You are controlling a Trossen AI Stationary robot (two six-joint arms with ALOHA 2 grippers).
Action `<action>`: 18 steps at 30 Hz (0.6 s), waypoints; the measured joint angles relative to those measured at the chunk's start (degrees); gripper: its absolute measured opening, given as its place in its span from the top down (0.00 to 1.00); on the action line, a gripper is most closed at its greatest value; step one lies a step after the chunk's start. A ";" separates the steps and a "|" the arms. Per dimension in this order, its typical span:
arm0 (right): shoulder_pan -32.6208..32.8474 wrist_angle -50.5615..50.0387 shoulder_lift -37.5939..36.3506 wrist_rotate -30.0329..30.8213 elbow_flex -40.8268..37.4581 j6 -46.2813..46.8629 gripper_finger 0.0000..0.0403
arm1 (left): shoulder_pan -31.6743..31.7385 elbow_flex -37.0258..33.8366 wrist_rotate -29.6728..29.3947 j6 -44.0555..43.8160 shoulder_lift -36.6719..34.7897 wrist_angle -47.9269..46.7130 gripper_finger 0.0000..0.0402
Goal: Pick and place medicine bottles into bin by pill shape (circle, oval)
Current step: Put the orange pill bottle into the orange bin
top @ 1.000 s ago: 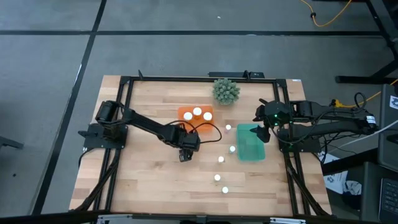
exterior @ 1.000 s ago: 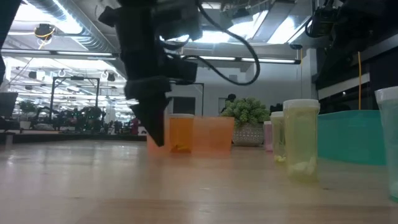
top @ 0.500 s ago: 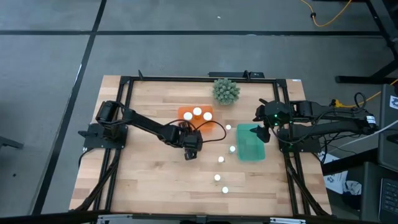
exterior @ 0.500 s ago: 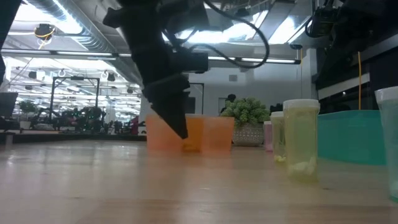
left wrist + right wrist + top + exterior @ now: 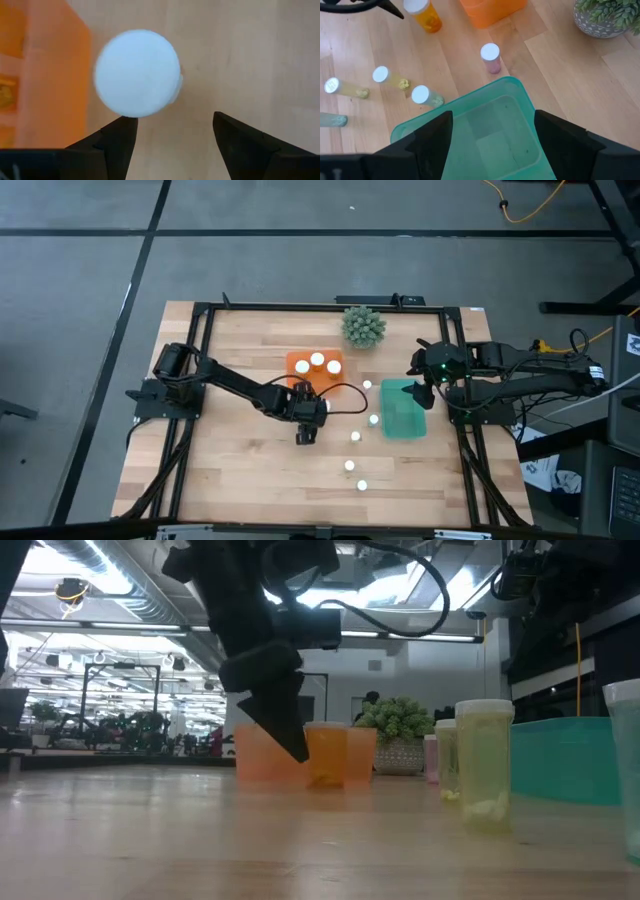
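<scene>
An orange medicine bottle (image 5: 326, 754) with a white cap (image 5: 137, 73) stands upright on the table, just in front of the orange bin (image 5: 315, 368). My left gripper (image 5: 172, 122) is open and slants down at the bottle's left side (image 5: 290, 735); the bottle is just beyond its fingertips, not between them. The orange bin holds three white-capped bottles. Several more bottles (image 5: 420, 94) stand on the table left of the teal bin (image 5: 485, 130). My right gripper (image 5: 492, 132) waits open above the teal bin. My left gripper touches the orange bottle with the tip of one finger (image 5: 120, 132) only. The tip lies against the bottle's left side (image 5: 309, 745), below the cap. The fingers slant down from the table's left and near side. The bottle stands upright with its base on the table.
A spiky green plant in a pot (image 5: 363, 326) stands at the far edge behind the bins. A pink bottle (image 5: 490, 56) stands between the two bins. A black frame (image 5: 200, 410) runs round the table. Bare wood lies to the left and near side (image 5: 240, 470).
My left gripper's wrist has turned and its fingers have swung toward the table's right edge. The orange bottle has slid the same way along the table in front of the orange bin, staying upright. The gap between the fingers looks unchanged.
</scene>
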 joint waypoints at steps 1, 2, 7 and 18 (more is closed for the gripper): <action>0.00 0.00 0.00 -0.02 0.00 0.00 0.30 | -0.04 0.00 -1.05 0.02 0.00 0.00 0.38; -0.01 0.00 0.00 0.00 0.00 0.00 0.30 | 0.01 0.00 -1.79 0.02 0.00 0.05 0.38; 0.00 0.00 0.02 -0.02 0.00 0.00 0.30 | 0.79 0.00 -3.37 0.04 0.00 1.43 0.38; -0.01 0.00 0.02 0.00 0.00 0.00 0.30 | 1.51 0.00 -2.46 3.43 0.00 8.52 0.38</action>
